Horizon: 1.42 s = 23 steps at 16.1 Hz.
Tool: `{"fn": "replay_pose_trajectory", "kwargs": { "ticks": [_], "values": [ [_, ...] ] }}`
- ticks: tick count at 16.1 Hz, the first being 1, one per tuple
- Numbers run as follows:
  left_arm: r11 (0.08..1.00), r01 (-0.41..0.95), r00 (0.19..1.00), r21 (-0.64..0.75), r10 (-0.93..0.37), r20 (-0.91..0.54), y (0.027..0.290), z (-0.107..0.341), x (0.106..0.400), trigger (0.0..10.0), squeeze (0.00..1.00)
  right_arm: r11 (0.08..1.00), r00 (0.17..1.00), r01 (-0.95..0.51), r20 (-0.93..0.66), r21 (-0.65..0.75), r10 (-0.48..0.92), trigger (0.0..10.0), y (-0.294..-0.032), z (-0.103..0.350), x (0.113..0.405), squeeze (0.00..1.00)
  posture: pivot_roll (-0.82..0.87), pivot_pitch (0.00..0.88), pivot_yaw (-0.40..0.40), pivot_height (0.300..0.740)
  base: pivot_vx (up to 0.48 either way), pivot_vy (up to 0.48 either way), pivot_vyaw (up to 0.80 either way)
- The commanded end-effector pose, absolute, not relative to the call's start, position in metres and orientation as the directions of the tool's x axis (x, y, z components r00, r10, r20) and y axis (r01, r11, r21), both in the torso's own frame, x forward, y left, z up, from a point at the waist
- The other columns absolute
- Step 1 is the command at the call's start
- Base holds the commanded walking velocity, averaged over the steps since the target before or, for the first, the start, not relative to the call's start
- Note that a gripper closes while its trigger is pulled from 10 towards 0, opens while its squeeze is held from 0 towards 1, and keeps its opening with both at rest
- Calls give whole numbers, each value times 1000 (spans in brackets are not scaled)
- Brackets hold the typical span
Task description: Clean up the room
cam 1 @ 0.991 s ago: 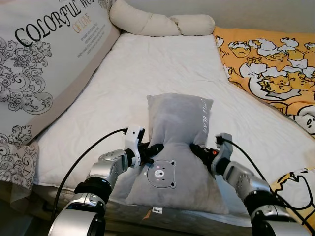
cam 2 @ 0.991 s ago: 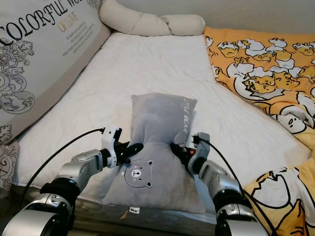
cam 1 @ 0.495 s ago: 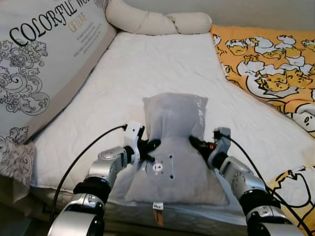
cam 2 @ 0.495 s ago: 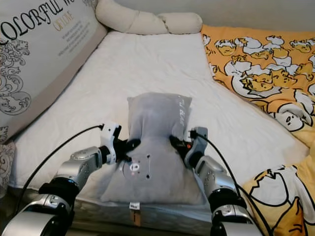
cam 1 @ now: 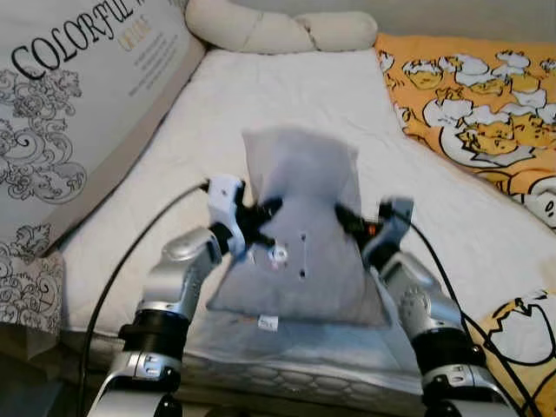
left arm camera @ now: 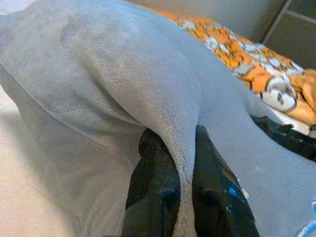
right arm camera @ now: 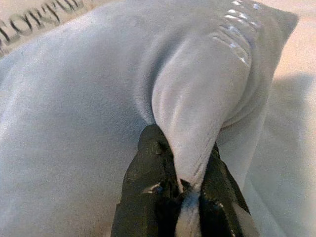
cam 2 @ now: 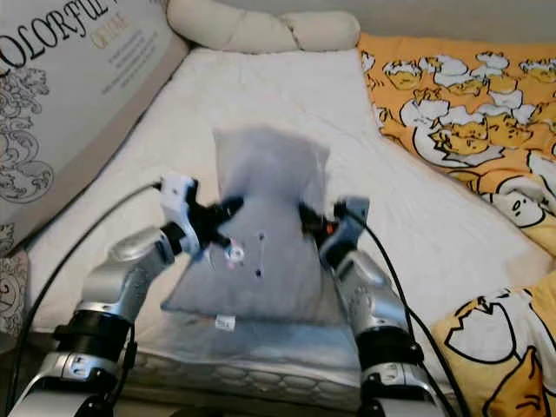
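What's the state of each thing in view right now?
grey pillow: pinched on both sides, raised off the bed
left gripper: shut on a fold of the pillow
right gripper: shut on a fold of the pillow
orange duvet: rumpled along the bed's right side
white mattress: uncovered

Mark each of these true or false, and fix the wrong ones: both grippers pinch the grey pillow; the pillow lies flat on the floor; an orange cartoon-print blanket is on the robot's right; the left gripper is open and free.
1. Both grippers pinch the grey plush pillow. True: the left gripper and right gripper each clamp a fold.
2. The pillow lies on the floor. False: it is over the white quilted mattress.
3. An orange cartoon-print blanket is on the robot's right. True.
4. The left gripper is open and free. False: it is shut on pillow fabric.
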<state>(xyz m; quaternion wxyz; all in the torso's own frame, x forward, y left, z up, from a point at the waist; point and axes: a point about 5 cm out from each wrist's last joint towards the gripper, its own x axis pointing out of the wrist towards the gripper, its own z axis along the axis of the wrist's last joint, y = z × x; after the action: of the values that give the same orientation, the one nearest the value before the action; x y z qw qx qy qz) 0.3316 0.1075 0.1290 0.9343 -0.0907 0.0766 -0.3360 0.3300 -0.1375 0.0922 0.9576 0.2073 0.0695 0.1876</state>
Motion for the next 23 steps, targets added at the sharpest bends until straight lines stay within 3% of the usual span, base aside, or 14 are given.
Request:
{"fn": "replay_pose_trajectory", "kwargs": {
  "ticks": [1, 2, 3, 4, 7, 8, 10, 13, 17, 23],
  "values": [
    [767, 618, 768, -173, -636, -76, 105, 133, 329, 0, 0, 847, 925, -348, 2, 401, 380, 0, -133, 108, 333, 0, 36, 0, 69, 740, 0, 0, 0],
    [779, 610, 776, -141, -624, -92, 107, 131, 329, 0, 0, 849, 928, -343, 3, 403, 374, 0, -132, 109, 332, 0, 38, 0, 64, 740, 0, 0, 0],
    [819, 566, 813, -101, -574, -100, 111, 130, 331, 0, 0, 863, 930, -342, 1, 372, 368, 1922, -130, 112, 329, 0, 49, 0, 52, 740, 0, 0, 0],
    [838, 539, 833, -88, -546, -90, 113, 132, 333, 0, 0, 875, 934, -333, -4, 351, 357, 10000, -129, 113, 327, 0, 59, 0, 43, 740, 0, 0, 0],
    [861, 508, 860, 3, -507, -61, 114, 139, 331, 0, 0, 900, 963, -252, -4, 355, 271, 10000, -127, 114, 320, 0, 98, 0, 16, 740, 0, 0, 0],
    [870, 493, 870, 28, -492, -44, 114, 142, 330, 10000, 0, 907, 963, -242, -25, 345, 267, 10000, -125, 112, 320, 0, 90, 0, 19, 740, 0, 0, 0],
    [905, 421, 906, 54, -418, -62, 119, 142, 335, 10000, 0, 911, 961, -248, -36, 329, 274, 10000, -123, 110, 318, 0, 77, 0, 30, 740, 0, 0, 0],
    [892, 441, 897, 93, -439, -45, 115, 145, 334, 10000, 0, 918, 970, -196, -66, 345, 232, 10000, -129, 107, 313, 0, 75, 0, 36, 740, 0, 0, 0],
    [904, 415, 910, 103, -411, -60, 120, 142, 333, 10000, 0, 914, 967, -197, -81, 356, 240, 10000, -123, 103, 309, 0, 78, 0, 33, 740, 0, 342, -530],
    [907, 398, 917, 138, -391, -73, 128, 145, 337, 10000, 0, 913, 968, -182, -95, 366, 232, 10000, -121, 98, 311, 0, 97, 0, 51, 740, 0, 351, 0]
  ]
}}
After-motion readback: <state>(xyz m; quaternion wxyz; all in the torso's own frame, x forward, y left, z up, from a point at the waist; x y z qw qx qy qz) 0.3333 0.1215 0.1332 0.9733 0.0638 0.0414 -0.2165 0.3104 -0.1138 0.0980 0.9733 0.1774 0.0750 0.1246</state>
